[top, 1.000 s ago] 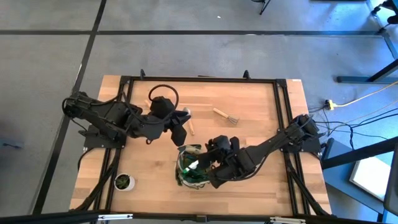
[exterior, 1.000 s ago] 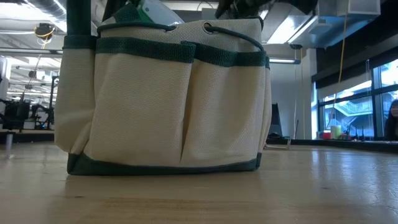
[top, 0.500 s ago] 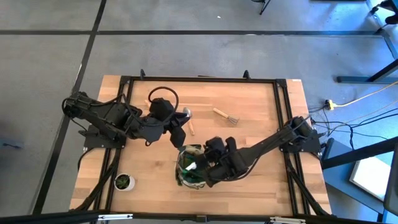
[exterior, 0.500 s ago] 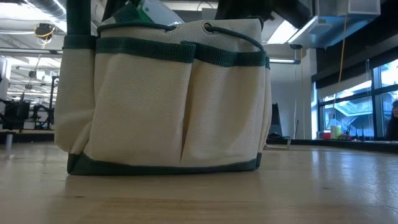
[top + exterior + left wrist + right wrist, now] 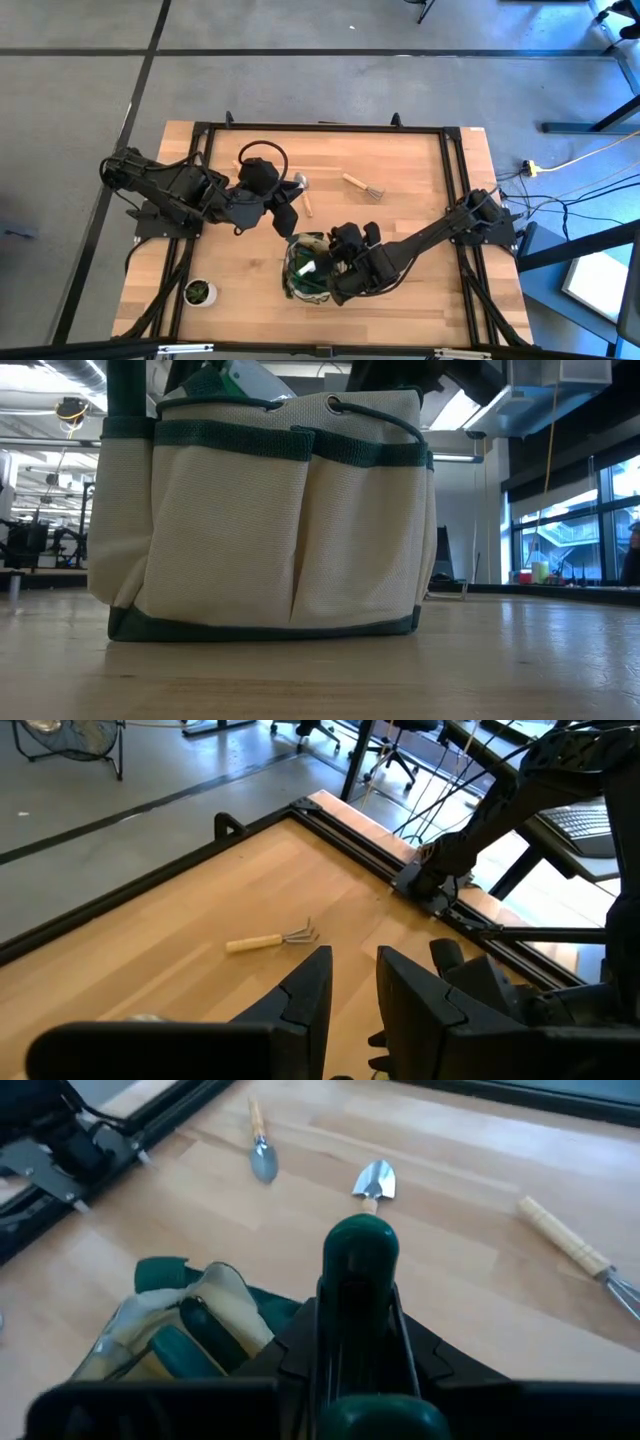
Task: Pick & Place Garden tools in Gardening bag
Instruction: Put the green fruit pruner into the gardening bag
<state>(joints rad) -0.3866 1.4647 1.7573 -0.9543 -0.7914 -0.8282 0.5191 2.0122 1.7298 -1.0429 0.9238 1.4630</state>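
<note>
— What is seen at left?
— The left pincer (image 5: 288,216), nearly closed and empty, is held mid-frame above the tabletop (image 5: 420,180).
— And rightward?
— A green-handled tool (image 5: 358,1260) is pinched by the right pincer (image 5: 335,270) over the gardening bag (image 5: 305,268), lower centre; the fork (image 5: 362,186) lies upper right.

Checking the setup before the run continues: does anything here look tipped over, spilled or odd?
Nothing stands out. The gardening bag stands upright on the table, the right gripper holds a green-handled tool over it, and the fork and two trowels lie flat. The small potted plant is upright.
</note>
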